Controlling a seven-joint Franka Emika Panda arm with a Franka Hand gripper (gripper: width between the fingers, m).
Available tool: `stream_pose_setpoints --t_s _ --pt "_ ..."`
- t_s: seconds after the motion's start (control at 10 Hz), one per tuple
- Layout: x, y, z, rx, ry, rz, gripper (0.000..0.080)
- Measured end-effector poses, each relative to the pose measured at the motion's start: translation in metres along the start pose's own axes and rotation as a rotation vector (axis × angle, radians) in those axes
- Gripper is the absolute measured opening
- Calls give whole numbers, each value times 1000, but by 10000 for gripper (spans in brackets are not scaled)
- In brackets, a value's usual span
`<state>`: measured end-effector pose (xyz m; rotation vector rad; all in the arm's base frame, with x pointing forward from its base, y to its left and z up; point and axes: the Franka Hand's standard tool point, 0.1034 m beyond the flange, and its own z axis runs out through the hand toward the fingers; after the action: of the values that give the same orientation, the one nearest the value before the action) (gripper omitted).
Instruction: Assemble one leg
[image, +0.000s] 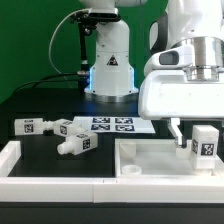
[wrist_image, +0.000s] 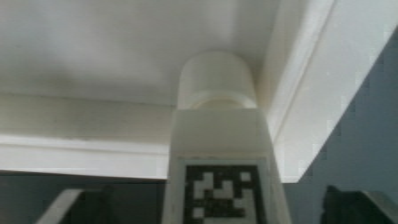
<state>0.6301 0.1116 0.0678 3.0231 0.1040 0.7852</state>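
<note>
So in the exterior view we've got the hand (image: 200, 138) low on the exterior view's right, with the leg (image: 205, 146) standing upright right under it, tag facing us. We can see one dark finger (image: 178, 133) just beside the leg on the exterior view's left with a sliver of gap between them. The other finger is hidden behind the leg, so we'd call the hand spread around the leg rather than pinching it. The leg's bottom is at the right end of the big white slab (image: 150, 160), which lies flat at the front of the bench (image: 25, 100). We can't tell exactly how it sits there. Further towards the exterior view's left, three look-alike blocks (image: 73, 127) lie on their sides, well apart from the hand, and the marker board (image: 112, 124) lies flat between them and the arm's base (image: 108, 62) at the back. Over in the wrist view, the leg (wrist_image: 222, 130) fills the middle, its tag at the near end and its rounded tip against a white surface with a raised edge, most likely the slab (wrist_image: 107, 70). The fingers (wrist_image: 63, 208) peek in on either side of the leg with clear gaps, so again the hand (wrist_image: 210, 208) looks spread, not clamped.
</note>
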Motion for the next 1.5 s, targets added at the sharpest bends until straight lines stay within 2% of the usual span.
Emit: stream_pose_setpoints --t_s 0.2,0.3,0.4,0.5,0.6,0.7,0.8,0.9,1.1,1.3,1.4,1.5 --pt "0 2 0 -1 -20 -4 644" --pt "8 7 -9 0 -111 -3 644" --pt "21 12 -19 2 -140 11 648" --pt "17 16 -15 -1 -217 27 648" --pt "11 15 -10 -2 -289 38 648" --pt "11 12 -5 -4 -301 48 648" --pt "0 7 0 -10 -405 70 648" --pt "3 4 1 -14 -456 95 648" --pt "13 -8 -2 -10 -425 122 648" --pt "12 -6 0 -15 -428 135 376" --pt "11 -6 0 -27 -428 198 284" --pt "11 -6 0 -46 -428 281 284"
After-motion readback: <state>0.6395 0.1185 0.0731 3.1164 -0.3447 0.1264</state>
